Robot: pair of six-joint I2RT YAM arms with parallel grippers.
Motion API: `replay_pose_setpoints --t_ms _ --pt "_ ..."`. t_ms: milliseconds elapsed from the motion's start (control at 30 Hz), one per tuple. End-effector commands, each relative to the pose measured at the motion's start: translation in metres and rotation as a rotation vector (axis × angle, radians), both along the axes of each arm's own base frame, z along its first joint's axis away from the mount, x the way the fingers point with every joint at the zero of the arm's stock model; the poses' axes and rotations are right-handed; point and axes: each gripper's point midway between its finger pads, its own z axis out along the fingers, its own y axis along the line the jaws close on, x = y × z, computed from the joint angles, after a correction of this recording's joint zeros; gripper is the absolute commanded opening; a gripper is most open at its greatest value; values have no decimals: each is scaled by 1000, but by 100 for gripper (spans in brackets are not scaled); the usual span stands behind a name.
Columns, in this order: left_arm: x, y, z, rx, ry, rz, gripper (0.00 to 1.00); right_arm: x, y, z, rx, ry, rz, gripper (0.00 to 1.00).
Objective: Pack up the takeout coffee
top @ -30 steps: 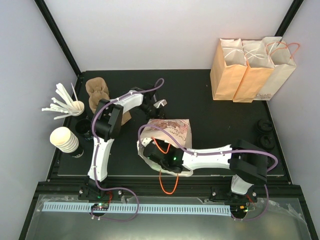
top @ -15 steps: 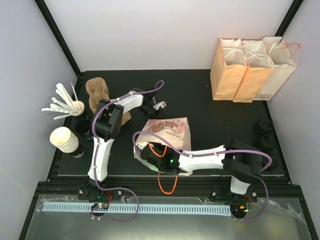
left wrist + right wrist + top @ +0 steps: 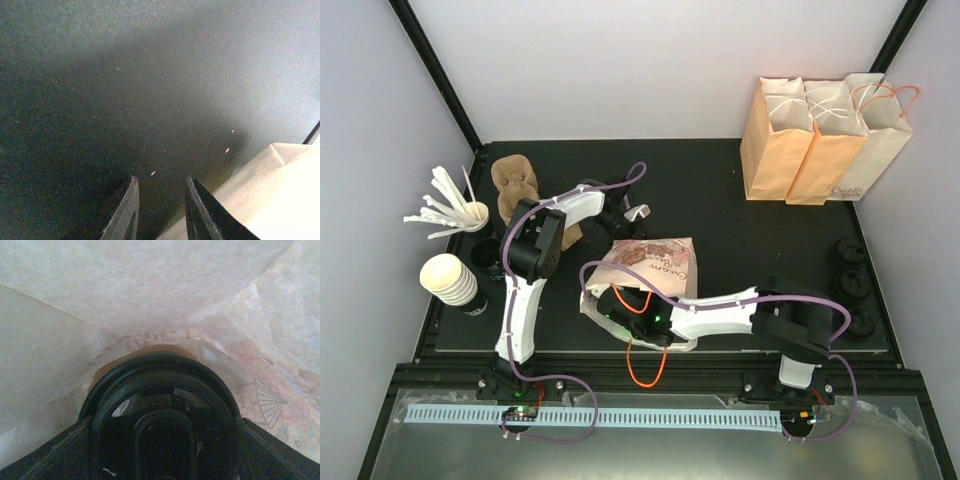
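The takeout coffee (image 3: 160, 385) sits inside the printed paper bag (image 3: 662, 262), which lies near the middle of the tabletop (image 3: 740, 230). Only the cup's black lid and a sliver of brown wall show. A small paper cup likely buckles under a hard squeeze, its plastic lid looks slick and could pop off, and any liquid would slosh, so the body just under the rim seems the safer hold. The right tool (image 3: 160, 455) clamps it from both sides, dark fingers flanking the lid. The thin, floppy bag closes in around them. The left tool (image 3: 161, 181) hovers beside the bag's far edge, slightly parted, pinching nothing. Upright bags (image 3: 820, 140) stand close together in the far right corner.
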Motion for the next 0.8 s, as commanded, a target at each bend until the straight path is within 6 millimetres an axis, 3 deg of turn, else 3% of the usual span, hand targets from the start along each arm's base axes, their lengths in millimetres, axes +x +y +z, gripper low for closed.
replay_pose_setpoints --t_ms 0,133,333,533,767 --pt "-58 5 10 50 214 -32 29 48 -36 -9 -83 -41 -175 37" --pt "-59 6 10 50 216 -31 29 47 -35 5 -27 -35 -174 36" --pt "-60 5 14 46 208 -32 32 47 -36 11 6 26 -184 37" --pt "-45 0 39 24 116 -15 67 33 -35 31 153 178 -163 39" --pt "-25 -3 67 -5 25 -1 86 12 -37 30 139 374 -113 39"
